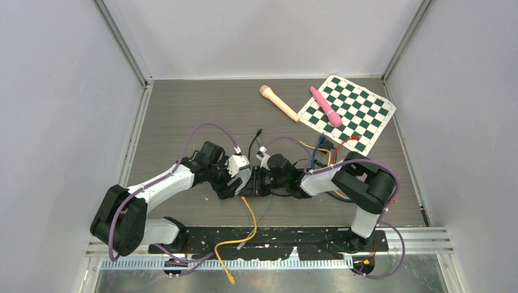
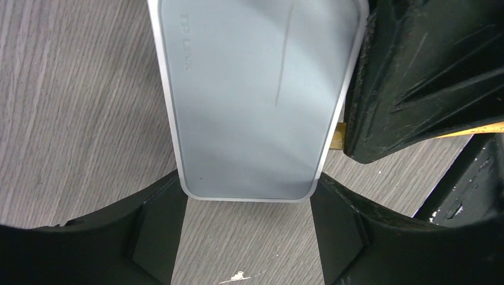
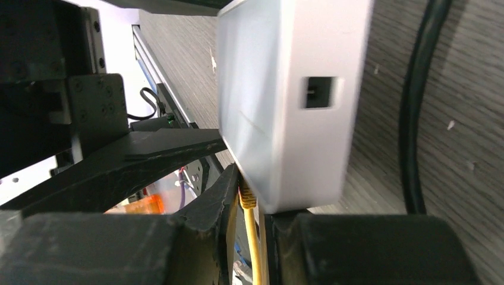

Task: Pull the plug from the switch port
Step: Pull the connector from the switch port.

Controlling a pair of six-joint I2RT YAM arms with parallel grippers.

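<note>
In the left wrist view the grey-white switch (image 2: 255, 101) is held tilted above the wooden table. My left gripper (image 2: 248, 231) is shut on its near end, one finger against each side. A yellow plug (image 3: 246, 199) sits against the switch's side face (image 3: 279, 119), and its yellow cable (image 3: 255, 249) runs down between my right gripper's (image 3: 252, 208) narrow jaws, which are shut on it. A bit of the plug (image 2: 337, 135) shows beside the right arm's black finger (image 2: 428, 77). From above, both grippers (image 1: 241, 183) (image 1: 269, 180) meet mid-table and hide the switch.
The yellow cable (image 1: 247, 226) trails to the near edge beside a grey one (image 1: 264, 215). Loose coloured wires (image 1: 324, 152) lie behind the right arm. A checkerboard sheet (image 1: 357, 116) and a pink tool sit far right, a beige tool at the back middle. A black cable (image 3: 419, 107) passes the switch.
</note>
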